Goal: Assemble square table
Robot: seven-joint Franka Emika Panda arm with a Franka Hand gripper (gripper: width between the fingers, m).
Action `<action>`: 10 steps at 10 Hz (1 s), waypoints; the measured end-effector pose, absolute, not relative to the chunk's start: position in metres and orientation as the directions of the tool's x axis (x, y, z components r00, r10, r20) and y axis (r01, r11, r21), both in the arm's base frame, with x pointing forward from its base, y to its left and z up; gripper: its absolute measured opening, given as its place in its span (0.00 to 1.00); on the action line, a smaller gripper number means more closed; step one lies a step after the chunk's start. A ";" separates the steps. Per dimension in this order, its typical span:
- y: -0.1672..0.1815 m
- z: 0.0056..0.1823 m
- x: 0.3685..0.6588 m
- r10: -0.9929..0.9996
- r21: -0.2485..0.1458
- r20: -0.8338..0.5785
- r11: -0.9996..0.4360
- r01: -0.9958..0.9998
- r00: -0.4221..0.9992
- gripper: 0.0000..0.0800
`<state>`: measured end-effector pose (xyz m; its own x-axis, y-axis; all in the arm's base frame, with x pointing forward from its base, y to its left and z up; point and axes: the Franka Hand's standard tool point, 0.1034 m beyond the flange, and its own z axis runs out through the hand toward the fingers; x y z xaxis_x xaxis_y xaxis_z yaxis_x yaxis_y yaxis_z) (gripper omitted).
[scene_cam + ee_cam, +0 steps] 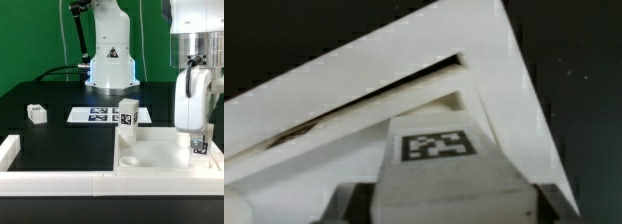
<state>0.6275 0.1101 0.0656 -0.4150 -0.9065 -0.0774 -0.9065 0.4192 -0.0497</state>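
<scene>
The square table top (150, 152) lies white and flat at the exterior view's lower right, with one tagged leg (128, 115) standing upright at its far corner. My gripper (197, 135) is shut on another white leg (199, 145) and holds it upright over the top's right corner. In the wrist view this leg (438, 150) shows its tag between my dark fingers (352, 205), with the top's corner (384, 85) just beyond it. A loose leg (37, 114) lies on the table at the left.
The marker board (100, 114) lies flat behind the top. Low white border walls (55, 181) run along the front and left edges. The robot base (110, 60) stands at the back.
</scene>
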 end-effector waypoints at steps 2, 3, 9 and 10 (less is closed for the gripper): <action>0.109 0.064 0.626 -0.914 -0.049 -0.071 0.403 -0.914 -0.399 0.37; 0.108 0.064 0.626 -0.914 -0.048 -0.070 0.403 -0.914 -0.399 0.65; 0.073 0.105 0.623 -0.956 -0.096 -0.084 0.289 -0.953 -0.281 0.81; 0.075 0.103 0.623 -0.957 -0.094 -0.082 0.285 -0.954 -0.278 0.81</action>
<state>0.6227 0.0748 0.1029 -0.2777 -0.9571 -0.0822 -0.9539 0.2849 -0.0943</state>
